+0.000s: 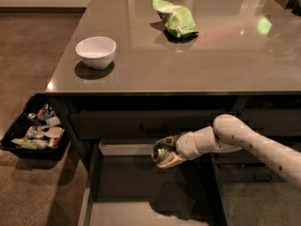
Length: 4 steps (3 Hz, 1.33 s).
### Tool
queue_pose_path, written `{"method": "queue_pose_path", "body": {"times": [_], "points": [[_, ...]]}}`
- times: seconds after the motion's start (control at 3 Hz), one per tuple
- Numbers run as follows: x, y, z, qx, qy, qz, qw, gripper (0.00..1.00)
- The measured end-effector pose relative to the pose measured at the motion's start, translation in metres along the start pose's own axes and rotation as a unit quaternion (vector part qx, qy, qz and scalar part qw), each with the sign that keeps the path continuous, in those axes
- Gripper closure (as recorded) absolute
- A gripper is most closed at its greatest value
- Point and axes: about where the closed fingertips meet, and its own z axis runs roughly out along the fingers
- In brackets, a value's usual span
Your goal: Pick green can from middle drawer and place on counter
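The middle drawer (141, 206) is pulled open below the counter (188, 60), showing its grey floor and pale back edge. My gripper (162, 153) reaches in from the right on a white arm and is shut on the green can (161, 154), which shows as a small dark can with a silver end between the tan fingers. The can is held above the drawer floor, near the drawer's back edge and just below the counter's front edge.
A white bowl (96, 51) sits on the counter's left side. A light green snack bag (175, 18) lies at the counter's back middle. A black tray of small packets (35, 132) hangs at the left, below the counter. Dark cabinet fronts flank the drawer.
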Motion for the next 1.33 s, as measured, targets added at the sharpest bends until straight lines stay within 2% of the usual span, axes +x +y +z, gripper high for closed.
{"method": "queue_pose_path", "body": {"times": [0.33, 0.67, 1.0, 1.33], "points": [[-0.027, 0.013, -0.022, 0.015, 0.022, 0.009, 0.9996, 1.0], [-0.098, 0.029, -0.045, 0.013, 0.054, -0.004, 0.9985, 1.0], [-0.171, 0.002, -0.056, -0.023, 0.068, -0.1, 0.9924, 1.0], [-0.17, 0.003, -0.055, -0.024, 0.068, -0.099, 0.9924, 1.0]]}}
